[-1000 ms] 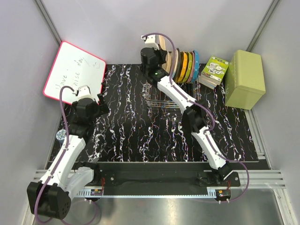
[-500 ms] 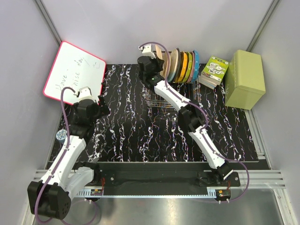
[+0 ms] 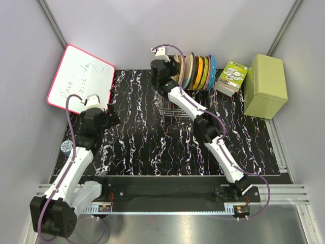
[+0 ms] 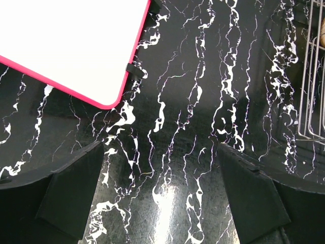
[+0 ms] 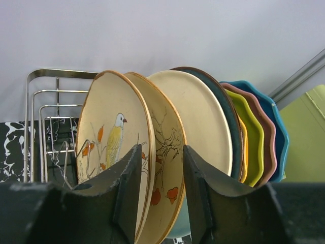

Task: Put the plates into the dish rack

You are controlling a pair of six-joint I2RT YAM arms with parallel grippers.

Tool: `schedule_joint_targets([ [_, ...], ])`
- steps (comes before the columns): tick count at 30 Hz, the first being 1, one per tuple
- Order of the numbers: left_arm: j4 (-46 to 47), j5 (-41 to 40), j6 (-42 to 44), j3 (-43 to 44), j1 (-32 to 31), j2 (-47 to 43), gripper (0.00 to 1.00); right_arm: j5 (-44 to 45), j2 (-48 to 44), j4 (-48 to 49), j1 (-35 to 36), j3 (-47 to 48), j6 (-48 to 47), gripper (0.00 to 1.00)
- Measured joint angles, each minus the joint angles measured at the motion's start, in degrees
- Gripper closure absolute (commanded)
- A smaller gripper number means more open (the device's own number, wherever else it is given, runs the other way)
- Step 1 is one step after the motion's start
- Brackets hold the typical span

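Observation:
The silver wire dish rack [image 3: 172,105] [image 5: 42,99] stands at the back of the table. Standing on edge in it are two peach plates, one with a bird [image 5: 107,133] and one with a branch [image 5: 166,133], then a cream plate [image 5: 199,116] and a teal plate [image 5: 227,104]. My right gripper [image 3: 175,63] [image 5: 161,163] is open above them, its fingers straddling the rims of the two peach plates with gaps showing. Over the bare table at the left, my left gripper [image 3: 110,113] [image 4: 160,152] is wide open and empty.
Smaller yellow, green [image 5: 252,133], pink and blue [image 5: 278,127] plates fill the rack's right end. An olive-green box [image 3: 264,86] and a small green printed box [image 3: 232,76] stand to the right. A pink-framed whiteboard [image 3: 81,79] [image 4: 66,46] leans at the left.
My right gripper lowered toward the rack, then opened its jaws off the peach plate, which now stands in the rack. The left arm has not moved.

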Motion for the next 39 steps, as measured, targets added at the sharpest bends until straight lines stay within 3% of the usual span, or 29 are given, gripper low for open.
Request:
schedule_joint_targets([
  [3,0.13,0.24,0.00,0.00,0.00,0.00,0.01,0.26,0.00,0.39,-0.02,-0.04,-0.74,0.49],
  [4,0.17,0.39,0.02,0.00,0.00,0.00,0.01,0.57,-0.04,1.07,-0.02,-0.17,-1.51,0.37],
  [7,0.22,0.74,0.37,0.00,0.00,-0.17,0.01,1.60,-1.16,3.85,0.13,-2.23,-5.25,0.11],
  [11,0.11,3.19,4.63,0.20,0.00,-0.11,0.01,-0.28,-9.73,5.31,0.17,-13.60,-9.38,0.00],
  [15,-1.92,8.35,11.32,3.98,-0.57,3.45,0.01,-12.50,-26.03,-10.29,-1.62,-24.00,0.61,0.00],
  [18,-3.69,9.92,14.67,9.60,-1.62,7.63,0.01,-24.04,-39.50,-21.46,-7.41,-28.28,8.74,0.01],
  [23,-6.80,10.99,15.98,21.57,-1.95,15.02,0.01,-25.40,-59.47,-29.94,-15.82,-41.92,14.97,0.00],
  [30,-11.54,12.24,16.04,34.21,-1.92,22.32,0.01,-26.56,-69.18,-40.94,-12.81,-54.31,19.98,0.00],
  [35,-14.21,13.53,16.70,38.80,-1.92,24.44,0.01,-27.58,-72.65,-51.19,-12.83,-52.09,22.23,0.00],
  [37,-15.02,14.16,17.90,39.69,-1.92,24.50,0.01,-27.34,-74.62,-53.88,-12.83,-49.92,22.27,0.05],
  [39,-15.26,14.67,19.06,40.50,-1.92,24.50,0.01,-26.84,-77.79,-55.08,-12.83,-49.66,21.44,0.00],
])
